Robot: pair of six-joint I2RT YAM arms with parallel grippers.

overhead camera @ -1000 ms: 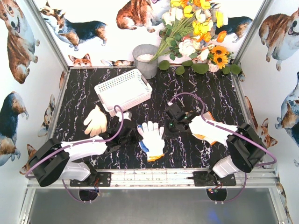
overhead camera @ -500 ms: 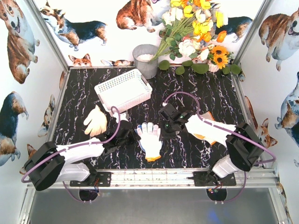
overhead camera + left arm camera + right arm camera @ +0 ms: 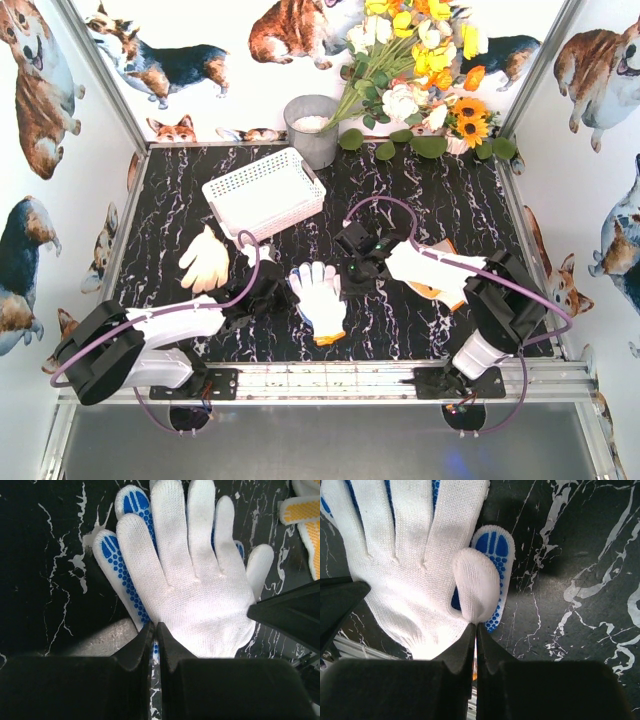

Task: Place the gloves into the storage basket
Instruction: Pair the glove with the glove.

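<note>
Handling: blue-dot gloves (image 3: pixel 200 595) soft, light, floppy; you'll see sag.
L gripper (image 3: pixel 155 625): fingers pinched together on glove edge.
R gripper (image 3: pixel 475 625): pinched on thumb base.
Hold pt: you want both layers.

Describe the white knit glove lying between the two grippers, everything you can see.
The white glove is knitted, limp and flat on the black marbled table, back up, fingers spread toward the far side, orange cuff nearest the arm bases. It lies on a blue-dotted glove whose fingers and thumb stick out from under it. The shut left gripper touches one edge and the shut right gripper its thumb. Whether either pinches fabric is unclear.
</note>
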